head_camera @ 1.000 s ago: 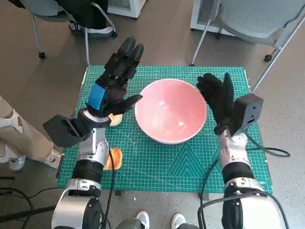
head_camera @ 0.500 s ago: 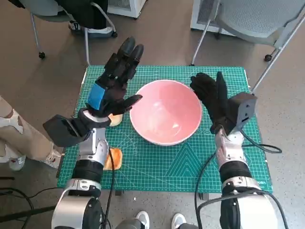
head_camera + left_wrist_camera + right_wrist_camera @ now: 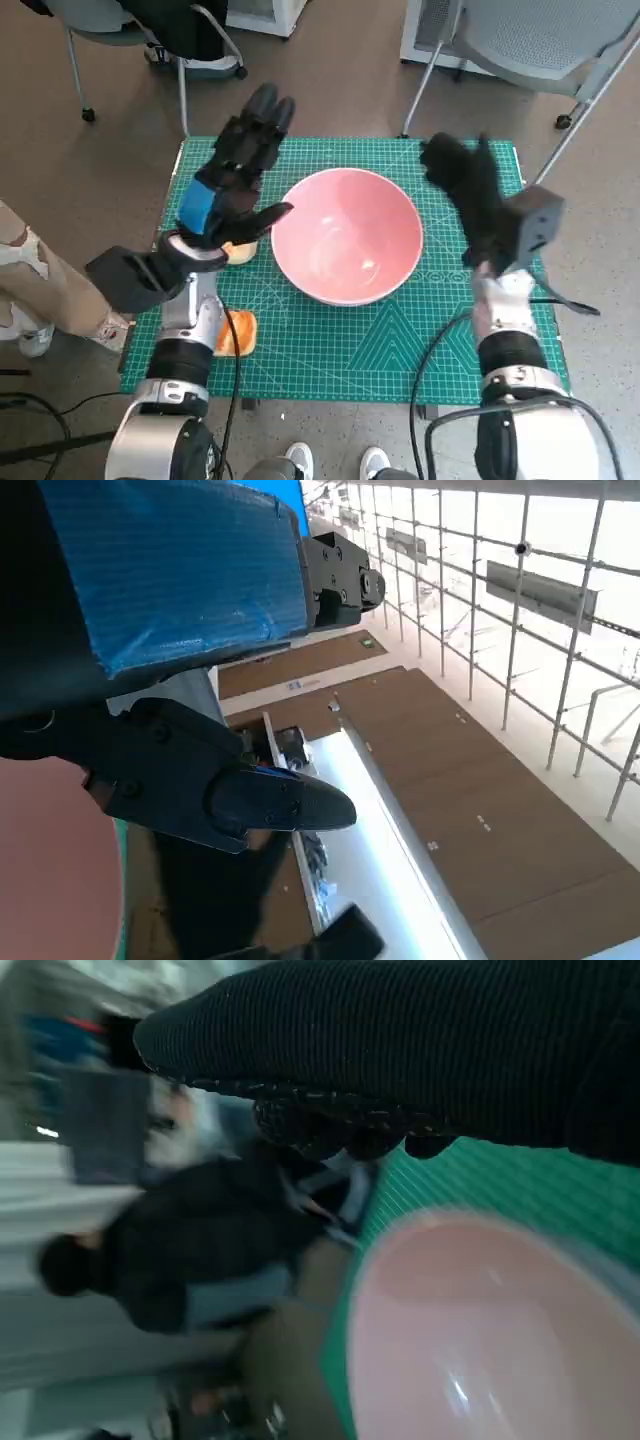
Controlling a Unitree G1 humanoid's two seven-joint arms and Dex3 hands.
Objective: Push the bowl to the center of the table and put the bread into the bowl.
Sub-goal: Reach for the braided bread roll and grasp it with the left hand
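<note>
Lying on the green mat (image 3: 400, 350), two pieces of bread sit left of the pink bowl (image 3: 345, 235): one (image 3: 236, 333) near the front edge, another (image 3: 240, 252) half hidden under the left hand (image 3: 232, 185), which hovers spread and empty. Right of the bowl, the right hand (image 3: 475, 200) is raised, fingers straight, apart from the rim. The right wrist view shows a seated person (image 3: 190, 1250).
</note>
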